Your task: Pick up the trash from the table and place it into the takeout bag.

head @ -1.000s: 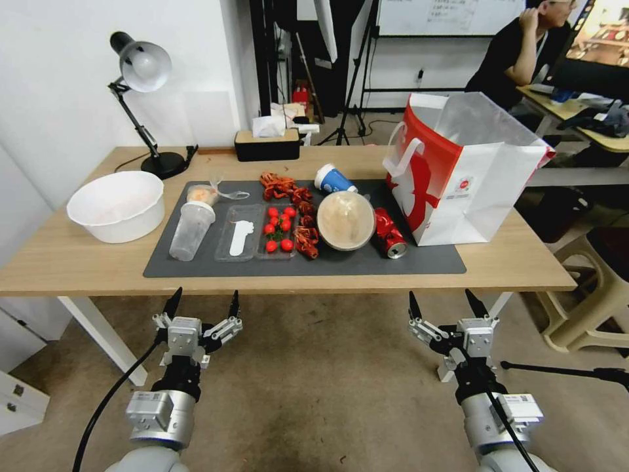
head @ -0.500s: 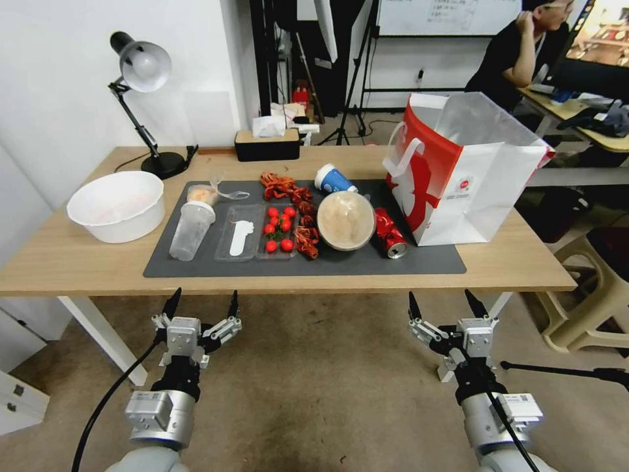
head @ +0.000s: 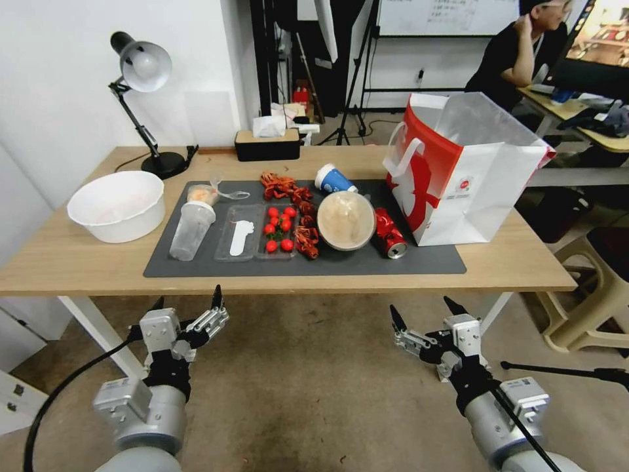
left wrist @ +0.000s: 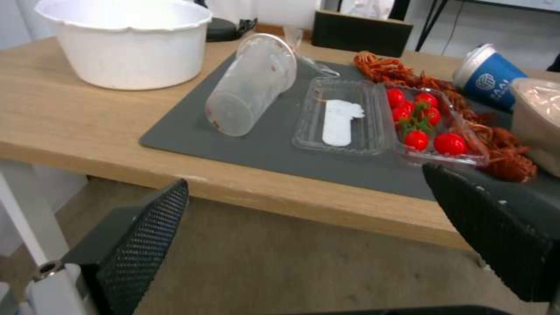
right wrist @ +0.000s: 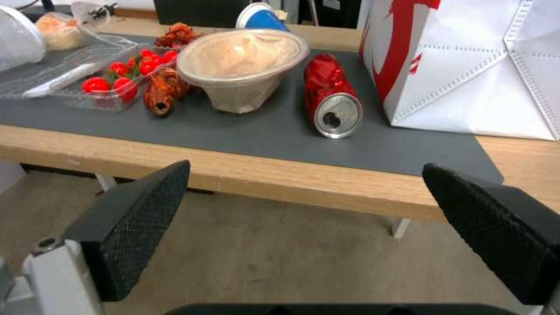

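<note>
The blue paper cup (left wrist: 489,77) carries a white round emblem above white lettering, cut off by the lidded bowl (left wrist: 538,122); no word reads. The takeout bag (head: 485,190) bears a small red logo (head: 462,186), illegible, at 3 o'clock of the crushed can (head: 389,235).

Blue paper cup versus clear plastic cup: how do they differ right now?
The blue paper cup is opaque, short and lies at the mat's far edge; the clear plastic cup is see-through, taller and lies near the mat's left end. Both lie on their sides on the grey mat, with white lids on.
</note>
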